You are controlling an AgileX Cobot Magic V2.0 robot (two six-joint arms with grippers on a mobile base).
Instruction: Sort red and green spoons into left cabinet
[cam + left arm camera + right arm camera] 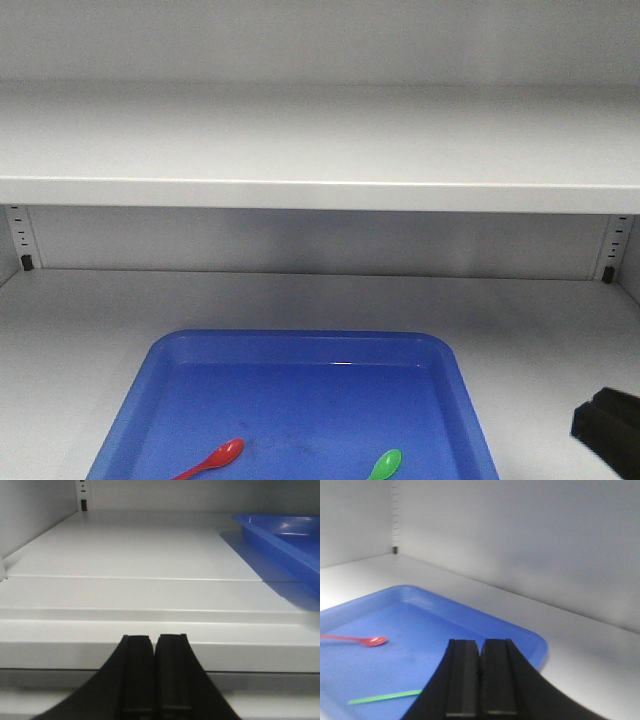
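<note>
Left gripper (pixel 154 639): fingers pressed together, holding nothing, at the front edge of the cabinet (pixel 125 555) floor.
Right gripper (pixel 480 642): fingers pressed together, empty, to the right of the blue tray (pixel 470 617).
Red spoon (pixel 362 640): in the tray, well left of the right fingers.
Green spoon (pixel 387 696): in the tray, handle just left of the right fingers.

Blue tray (pixel 462 385) on pale cabinet floor (pixel 90 330)
</note>
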